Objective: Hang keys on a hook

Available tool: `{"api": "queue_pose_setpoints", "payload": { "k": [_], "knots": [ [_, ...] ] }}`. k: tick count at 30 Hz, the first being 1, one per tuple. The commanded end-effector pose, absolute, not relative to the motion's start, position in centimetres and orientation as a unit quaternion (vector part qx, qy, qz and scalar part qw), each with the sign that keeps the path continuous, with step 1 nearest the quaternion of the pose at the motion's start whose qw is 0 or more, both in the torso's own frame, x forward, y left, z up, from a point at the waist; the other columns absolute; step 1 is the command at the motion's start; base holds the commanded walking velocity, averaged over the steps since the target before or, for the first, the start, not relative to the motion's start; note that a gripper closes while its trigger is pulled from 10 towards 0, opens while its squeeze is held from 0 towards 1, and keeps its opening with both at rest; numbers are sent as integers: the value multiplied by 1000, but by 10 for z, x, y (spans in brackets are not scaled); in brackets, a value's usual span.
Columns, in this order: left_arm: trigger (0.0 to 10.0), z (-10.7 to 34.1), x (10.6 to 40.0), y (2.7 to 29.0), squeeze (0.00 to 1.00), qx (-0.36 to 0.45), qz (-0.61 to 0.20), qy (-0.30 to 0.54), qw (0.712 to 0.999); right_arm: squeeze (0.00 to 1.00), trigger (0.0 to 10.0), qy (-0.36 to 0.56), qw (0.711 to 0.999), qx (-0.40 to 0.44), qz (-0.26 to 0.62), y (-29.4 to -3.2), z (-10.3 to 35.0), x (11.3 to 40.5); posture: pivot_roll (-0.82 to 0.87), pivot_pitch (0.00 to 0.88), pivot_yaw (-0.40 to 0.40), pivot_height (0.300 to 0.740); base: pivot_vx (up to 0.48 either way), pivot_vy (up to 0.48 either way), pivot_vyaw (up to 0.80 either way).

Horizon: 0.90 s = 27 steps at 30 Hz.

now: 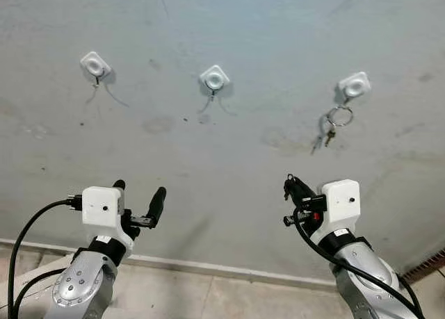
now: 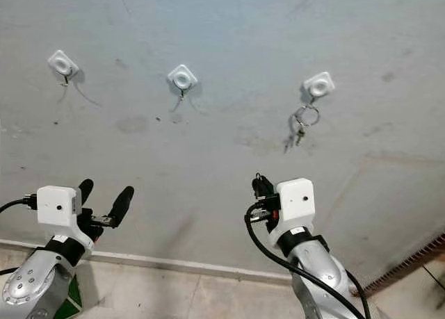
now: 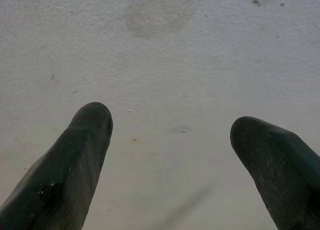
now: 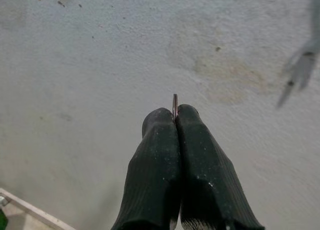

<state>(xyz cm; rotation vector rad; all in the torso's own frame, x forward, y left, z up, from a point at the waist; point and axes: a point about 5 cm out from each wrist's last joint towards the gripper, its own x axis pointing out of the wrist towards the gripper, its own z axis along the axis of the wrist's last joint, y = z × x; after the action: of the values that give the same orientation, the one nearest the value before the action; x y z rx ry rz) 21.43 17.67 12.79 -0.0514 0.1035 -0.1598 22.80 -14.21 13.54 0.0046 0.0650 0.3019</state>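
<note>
Right gripper [image 4: 175,115]: a thin metal edge [image 4: 175,103] pokes out between the pressed fingertips; what it belongs to is hidden inside the grip. Keys [image 1: 327,135] below the right hook [image 1: 354,86]: too small to count. In the right wrist view their tips are blurred, cut by the frame edge.
</note>
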Motion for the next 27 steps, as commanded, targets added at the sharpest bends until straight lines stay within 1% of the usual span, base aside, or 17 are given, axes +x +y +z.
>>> {"api": "queue_pose_setpoints", "payload": {
  "k": [1,8,20,24,26,27],
  "knots": [
    [10000,132,213,175,0,-23,-85,48,995,0,10000,30,988,2,153,-142,137,229,64,0,-4,740,296,0,0],
    [10000,131,213,176,0,-21,-83,50,995,0,10000,32,988,1,154,-141,137,229,64,0,-5,740,294,0,0],
    [10000,127,213,178,0,-18,-74,62,995,0,10000,29,987,1,161,-139,138,232,73,0,-8,740,0,0,0],
    [10000,126,214,178,0,-5,-78,61,995,0,10000,27,983,-1,180,-136,140,234,74,0,-8,740,0,0,0],
    [10000,131,214,174,0,24,-107,40,993,0,10000,24,975,-8,219,-129,142,235,77,0,-9,740,0,0,0],
    [10000,135,215,170,0,24,-124,29,992,0,10000,23,969,-7,245,-125,145,236,77,0,-10,740,0,0,0]
  ]
}}
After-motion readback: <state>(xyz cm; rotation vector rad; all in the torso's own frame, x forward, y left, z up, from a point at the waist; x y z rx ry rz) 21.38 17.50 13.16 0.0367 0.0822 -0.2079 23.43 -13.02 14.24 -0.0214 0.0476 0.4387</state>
